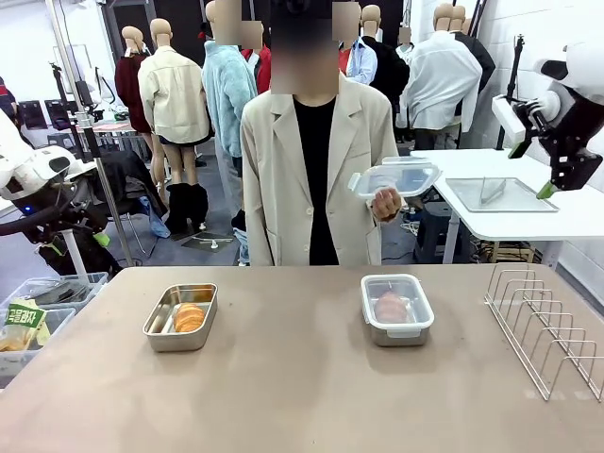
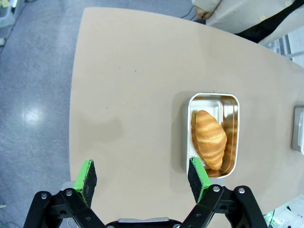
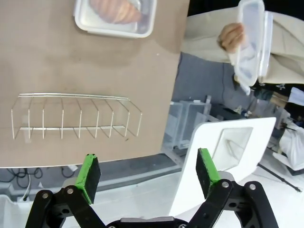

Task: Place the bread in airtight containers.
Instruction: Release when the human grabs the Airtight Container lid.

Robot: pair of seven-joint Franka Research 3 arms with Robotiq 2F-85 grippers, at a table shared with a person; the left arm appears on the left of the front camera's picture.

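Note:
One bread roll (image 1: 190,317) lies in the uncovered left airtight container (image 1: 157,330) on the tan table. The right airtight container (image 1: 397,310) has a clear lid on it, and a bread roll (image 1: 390,306) shows through. In the left wrist view my left gripper (image 2: 142,173) hangs open high above the table, with the golden roll (image 2: 209,137) in its tin (image 2: 236,111) just past the right fingertip. My right gripper (image 3: 147,168) is open and empty, raised off the table's right side (image 1: 531,170). The lidded container (image 3: 115,19) lies far ahead of it.
The person at the far side holds clear lids (image 1: 396,177) in one hand (image 1: 385,202). A wire rack (image 1: 543,326) stands at the table's right edge. Behind it is a white side table with a metal tray (image 1: 498,194). Bins (image 1: 38,311) sit at the left.

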